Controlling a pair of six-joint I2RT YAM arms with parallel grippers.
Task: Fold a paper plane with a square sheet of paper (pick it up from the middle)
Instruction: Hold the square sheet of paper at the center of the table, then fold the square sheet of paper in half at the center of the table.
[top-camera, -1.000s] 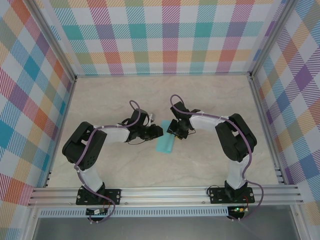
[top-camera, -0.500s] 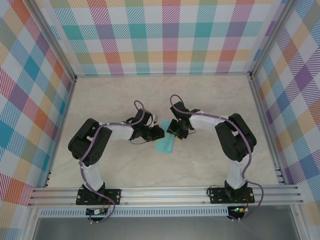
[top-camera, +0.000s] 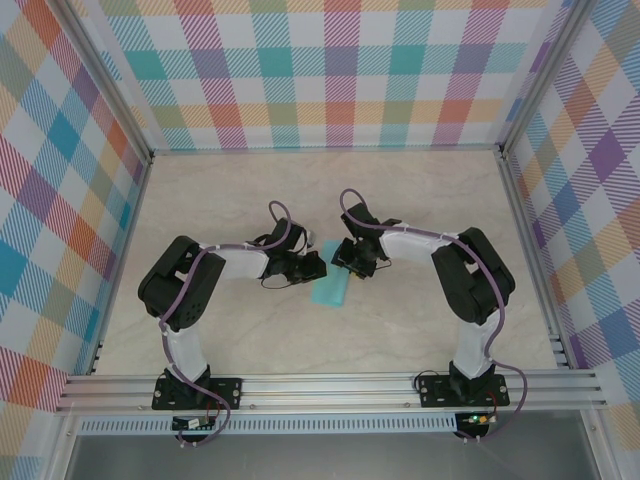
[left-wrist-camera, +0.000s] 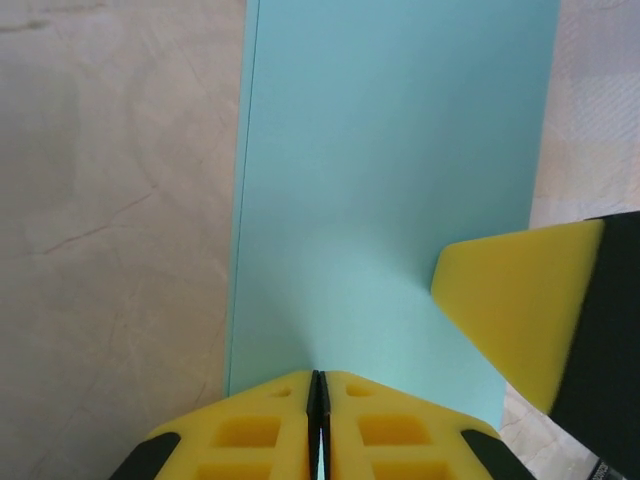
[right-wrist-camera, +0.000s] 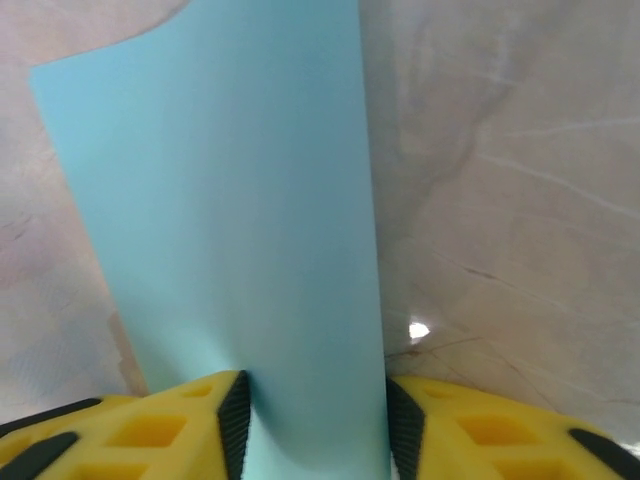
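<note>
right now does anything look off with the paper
Nothing is torn or spilled. The square sheet of paper is a narrow strip whose end lifts into the shut left gripper, while the right gripper straddles a long edge with its jaws apart.

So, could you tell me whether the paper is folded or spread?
Folded: the paper is a narrow rectangle, with a second layer's edge along one long side.

Square sheet of paper (top-camera: 330, 290), plain turquoise (narrow rectangle), at table (top-camera: 220, 200) centre
</note>
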